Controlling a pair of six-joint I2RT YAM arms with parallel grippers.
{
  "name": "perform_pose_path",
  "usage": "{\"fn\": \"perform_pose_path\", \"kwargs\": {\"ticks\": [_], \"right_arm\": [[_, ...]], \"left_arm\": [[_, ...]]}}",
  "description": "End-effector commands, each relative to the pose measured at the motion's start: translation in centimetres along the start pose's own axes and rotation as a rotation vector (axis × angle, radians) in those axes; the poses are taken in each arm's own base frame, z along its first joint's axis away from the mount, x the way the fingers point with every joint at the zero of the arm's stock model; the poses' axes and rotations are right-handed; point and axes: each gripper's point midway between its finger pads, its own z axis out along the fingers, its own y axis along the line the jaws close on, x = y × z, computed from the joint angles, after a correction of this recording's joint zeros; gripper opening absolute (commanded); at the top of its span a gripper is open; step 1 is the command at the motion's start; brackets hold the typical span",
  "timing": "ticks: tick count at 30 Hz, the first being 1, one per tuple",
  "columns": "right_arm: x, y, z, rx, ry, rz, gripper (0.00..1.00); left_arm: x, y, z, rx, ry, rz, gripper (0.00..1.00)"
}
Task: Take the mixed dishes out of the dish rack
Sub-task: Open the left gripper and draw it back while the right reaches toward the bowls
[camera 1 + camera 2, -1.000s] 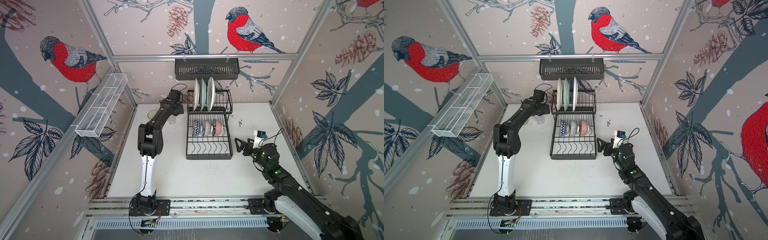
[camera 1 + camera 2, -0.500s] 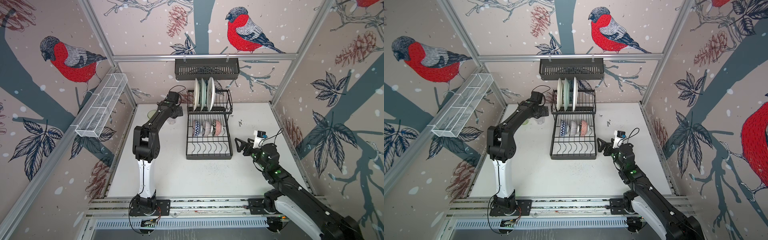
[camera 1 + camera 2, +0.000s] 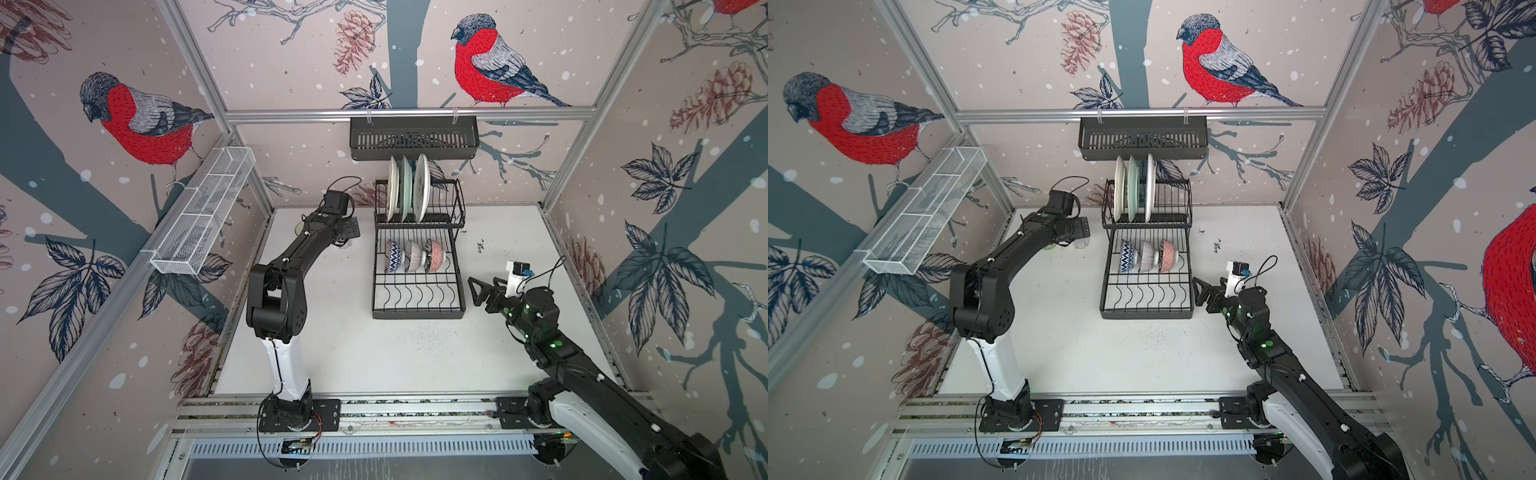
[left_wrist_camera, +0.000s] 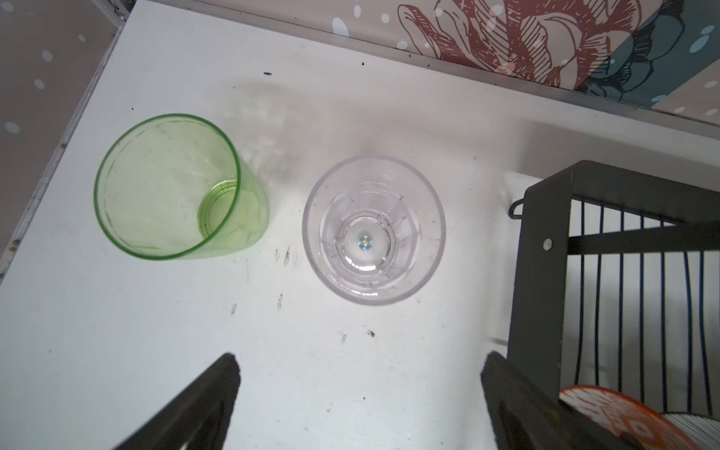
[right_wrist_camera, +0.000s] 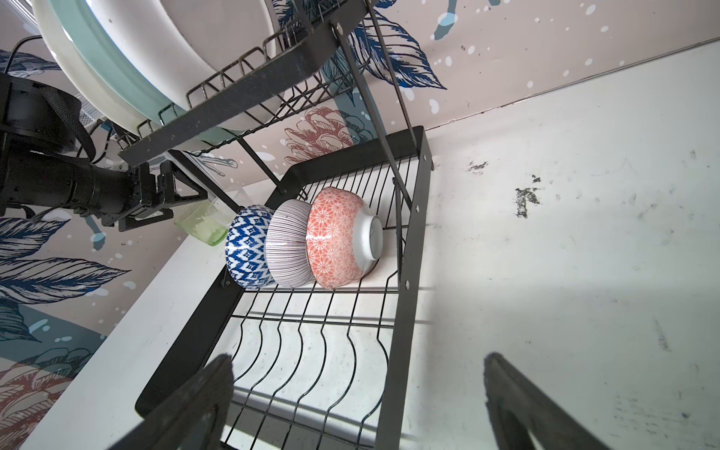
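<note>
Black wire makes up the dish rack (image 3: pixel 417 314), and in both top views it sits in the middle of the white table (image 3: pixel 374 365). Three plates (image 3: pixel 405 189) stand up in its high back part, and three bowls (image 3: pixel 413 256) lean in a row on the low part. The left gripper (image 3: pixel 349 237) hangs beside the rack's left side, and the right gripper (image 3: pixel 475 292) sits just beside its right front corner. In the left wrist view the left gripper's jaws are wide apart with nothing between them. The green tumbler (image 4: pixel 171 187) and the clear tumbler (image 4: pixel 374 230) stand on the table, out of the rack, mouths up, near each other but not touching. The clear one sits just ahead of the open jaws, so if the arm swings off low it could knock that cup into the green one or against the rack. In the right wrist view the right gripper's jaws are wide apart and empty too, facing the bowls. The bowls press on each other, so pulling out the orange bowl (image 5: pixel 335 237) could make the other two roll. A jaw could also catch on a wire, and then the tall plates might wobble.
</note>
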Motion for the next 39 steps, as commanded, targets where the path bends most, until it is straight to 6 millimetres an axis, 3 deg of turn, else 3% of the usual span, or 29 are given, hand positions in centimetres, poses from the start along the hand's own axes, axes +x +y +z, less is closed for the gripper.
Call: {"fn": "perform_pose_path", "kwargs": {"ticks": [1,4,7,13,19,24,30,35,39], "right_arm": [[-0.7,0.6,-0.1,-0.024,-0.016,-0.024,1.00],[-0.7,1.1,0.2,-0.044,-0.012,-0.021,0.99],[-0.9,1.9,0.6,-0.064,0.003,-0.012,1.00],[-1.1,4.3,2.2,-0.117,0.055,-0.027,0.99],[-0.7,5.7,5.1,-0.174,0.120,-0.024,0.99],[-0.7,5.9,8.2,-0.168,0.161,-0.061,1.00],[1.2,4.9,11.5,-0.133,0.232,-0.070,0.93],[2.8,3.8,12.7,-0.102,0.263,-0.076,0.87],[3.3,4.0,13.2,-0.123,0.274,-0.090,0.84]], "left_arm": [[-1.2,-0.2,-1.5,0.050,-0.078,-0.057,0.97],[-1.0,-0.4,-3.6,0.118,-0.140,-0.108,0.97],[0.5,-0.2,-5.2,0.187,-0.179,-0.157,0.97],[4.6,0.0,-8.6,0.331,-0.217,-0.197,0.97],[8.0,0.5,-11.3,0.437,-0.258,-0.213,0.97],[9.7,-0.5,-12.1,0.543,-0.251,-0.207,0.97],[10.6,-1.5,-11.2,0.580,-0.215,-0.173,0.97],[10.6,-1.9,-11.7,0.616,-0.235,-0.172,0.97],[10.7,-2.2,-12.5,0.632,-0.252,-0.156,0.97]]}}
